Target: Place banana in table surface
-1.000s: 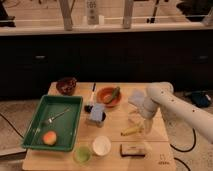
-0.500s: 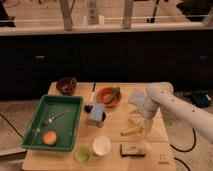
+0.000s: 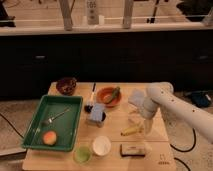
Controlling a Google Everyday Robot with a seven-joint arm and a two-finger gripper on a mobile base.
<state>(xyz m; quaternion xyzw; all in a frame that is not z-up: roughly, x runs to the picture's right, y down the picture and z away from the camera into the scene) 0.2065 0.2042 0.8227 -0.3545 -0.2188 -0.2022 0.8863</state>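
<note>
The yellow banana (image 3: 131,131) lies on the wooden table (image 3: 115,132), right of centre, towards the front. My gripper (image 3: 146,126) hangs from the white arm (image 3: 172,107) that comes in from the right. It is at the banana's right end, right by it. I cannot tell whether it touches or holds the banana.
A green tray (image 3: 35,131) on the left holds a fork (image 3: 55,117) and an orange fruit (image 3: 49,137). A dark bowl (image 3: 66,85), an orange bowl (image 3: 107,96), a blue-grey box (image 3: 96,115), a white cup (image 3: 102,146), a green cup (image 3: 82,153) and a dark packet (image 3: 132,149) stand around.
</note>
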